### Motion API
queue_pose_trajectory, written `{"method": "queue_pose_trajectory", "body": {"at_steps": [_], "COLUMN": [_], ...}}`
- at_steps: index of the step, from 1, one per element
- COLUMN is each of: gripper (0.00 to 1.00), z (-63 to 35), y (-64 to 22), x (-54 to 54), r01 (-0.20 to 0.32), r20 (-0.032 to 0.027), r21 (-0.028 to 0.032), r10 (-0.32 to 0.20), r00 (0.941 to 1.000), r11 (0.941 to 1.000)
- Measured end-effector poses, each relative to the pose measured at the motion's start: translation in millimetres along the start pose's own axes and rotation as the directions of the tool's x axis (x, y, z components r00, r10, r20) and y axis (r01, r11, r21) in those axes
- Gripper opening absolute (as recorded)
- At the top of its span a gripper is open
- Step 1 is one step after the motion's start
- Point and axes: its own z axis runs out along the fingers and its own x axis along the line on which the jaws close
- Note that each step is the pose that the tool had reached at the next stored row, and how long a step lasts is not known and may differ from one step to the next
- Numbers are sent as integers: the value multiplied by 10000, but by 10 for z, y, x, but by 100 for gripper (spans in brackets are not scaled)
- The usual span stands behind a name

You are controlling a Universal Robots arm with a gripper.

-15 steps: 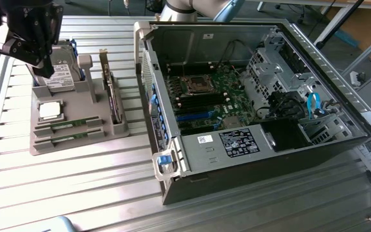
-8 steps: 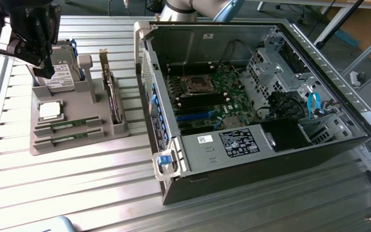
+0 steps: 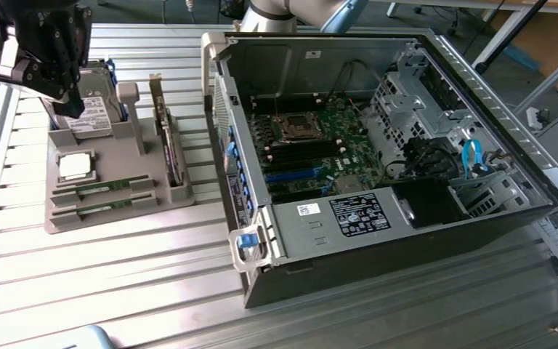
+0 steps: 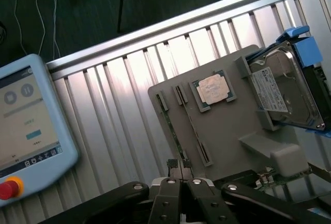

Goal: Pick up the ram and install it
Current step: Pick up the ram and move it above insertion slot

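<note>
Start at the exterior view's left: your claw hangs high over the near end of the grey tray. It is pinched tight, fingers pressed together and carrying nothing. Behind it the hard drive stands in its blue bracket. Come toward the camera along the tray and you pass the silver processor chip. Then you reach the ram, standing on edge in its slot, with its twin parallel just beside it at the near edge. Both sticks sit below the claw, at the same end of the tray.

From the wrist camera the closed tips line up close to one end of the ram, seen edge-on. The twin runs alongside, between it and the chip.

Moving right, the dark expansion card stands upright on the tray's edge. Then comes the open computer case, with its motherboard exposed.
</note>
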Motion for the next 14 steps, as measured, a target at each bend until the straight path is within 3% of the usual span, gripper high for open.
{"method": "queue_pose_trajectory", "body": {"at_steps": [2,8,14], "gripper": [11,11,11], "z": [0,0,1], "y": [2,3,3], "x": [1,1,1], "r01": [9,76,1105], "r20": [21,18,-30], "r21": [59,65,144], "r10": [-9,-76,-1105], "r00": [10000,10000,9939], "r11": [10000,10000,9938]}}
